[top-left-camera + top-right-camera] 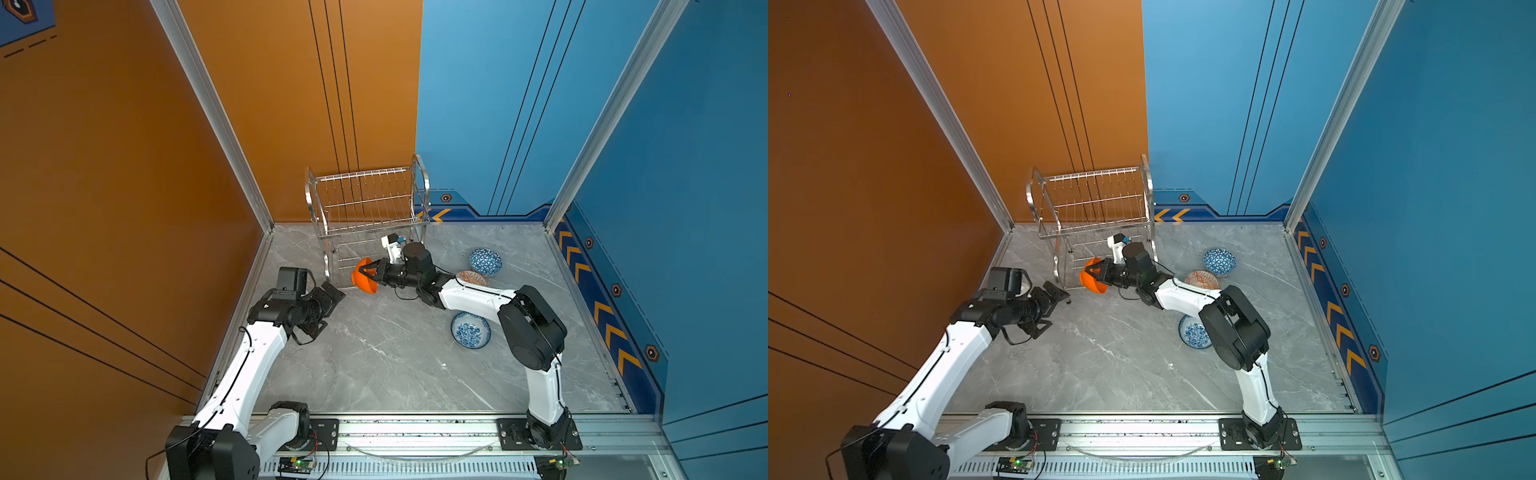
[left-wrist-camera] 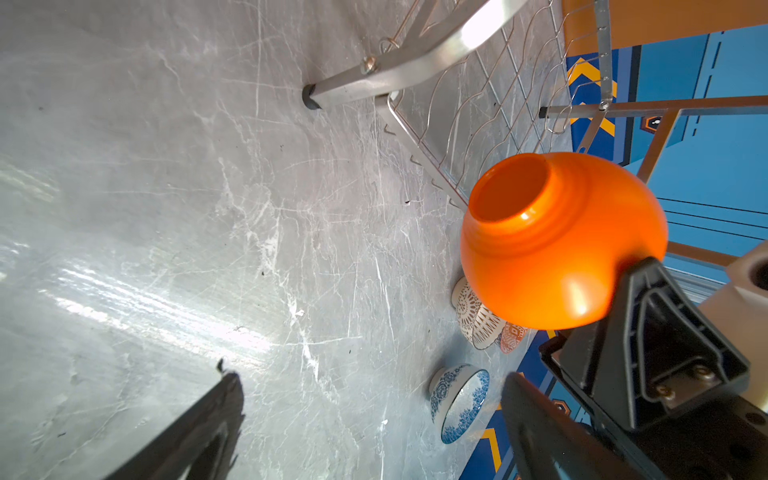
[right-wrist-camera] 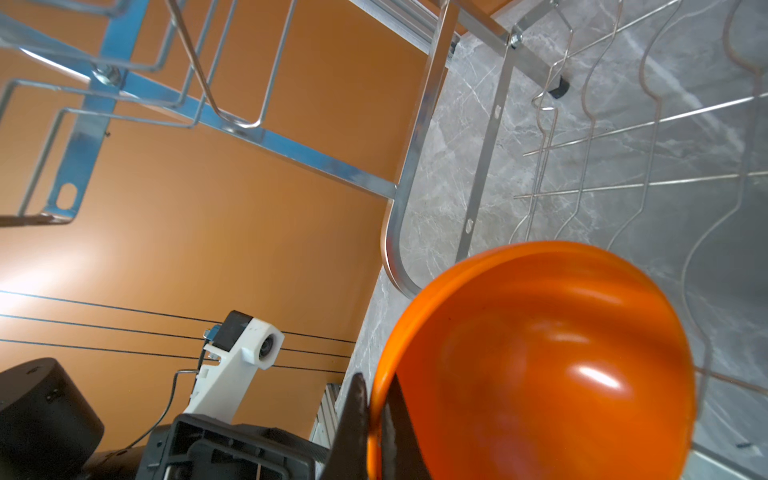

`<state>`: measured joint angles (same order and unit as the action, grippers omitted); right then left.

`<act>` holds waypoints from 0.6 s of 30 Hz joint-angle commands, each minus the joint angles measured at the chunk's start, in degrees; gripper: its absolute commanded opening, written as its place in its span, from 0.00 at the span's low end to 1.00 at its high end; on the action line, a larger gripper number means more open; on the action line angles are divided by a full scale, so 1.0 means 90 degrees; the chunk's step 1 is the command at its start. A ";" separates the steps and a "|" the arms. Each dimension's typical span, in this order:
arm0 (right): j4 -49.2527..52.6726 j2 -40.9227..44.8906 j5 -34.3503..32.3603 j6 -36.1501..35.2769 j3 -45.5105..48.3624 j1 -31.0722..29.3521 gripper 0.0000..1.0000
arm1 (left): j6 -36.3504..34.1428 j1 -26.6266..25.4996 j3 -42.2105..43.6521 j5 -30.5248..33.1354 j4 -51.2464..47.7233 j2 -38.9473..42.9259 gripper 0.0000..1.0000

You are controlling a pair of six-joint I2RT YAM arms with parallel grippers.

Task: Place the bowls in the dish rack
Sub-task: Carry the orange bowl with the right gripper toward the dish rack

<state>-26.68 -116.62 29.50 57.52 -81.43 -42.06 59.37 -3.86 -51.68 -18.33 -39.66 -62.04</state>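
My right gripper (image 1: 366,270) (image 3: 376,399) is shut on the rim of the plain orange bowl (image 1: 365,279) (image 1: 1094,281) (image 2: 552,245) (image 3: 540,365). The bowl is tipped on its side and held in the air at the front left of the dish rack (image 1: 365,199) (image 1: 1092,195) (image 2: 478,112) (image 3: 415,178), by the wavy lower shelf. My left gripper (image 1: 328,311) (image 1: 1054,311) (image 2: 372,376) stands open and empty just left of the bowl. On the table lie the blue-white triangle bowl (image 1: 485,262) (image 1: 1219,262), the orange-white geometric bowl (image 1: 471,277) (image 2: 513,336), the floral bowl (image 1: 471,330) (image 2: 459,403) and the lattice bowl (image 2: 473,316).
The rack stands at the back against the orange wall. My right arm (image 1: 478,295) lies across the table between the loose bowls and hides part of them in both top views. Walls close in the table on the left, back and right.
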 commanded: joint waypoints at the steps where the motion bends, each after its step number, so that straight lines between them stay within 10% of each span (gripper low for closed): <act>1: -0.0249 -0.0205 0.0033 0.0243 -0.0232 0.0044 0.00 | -0.0244 0.0123 -0.0240 -0.0201 -0.0287 -0.0050 0.98; 18: -0.0317 -0.1248 0.0009 0.0669 -0.1279 0.0160 0.00 | -0.0392 0.0462 -0.0199 -0.0507 -0.0328 -0.0118 0.98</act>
<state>-30.63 -126.65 29.56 62.54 -90.74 -40.66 56.80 -0.05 -52.45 -21.37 -41.06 -62.65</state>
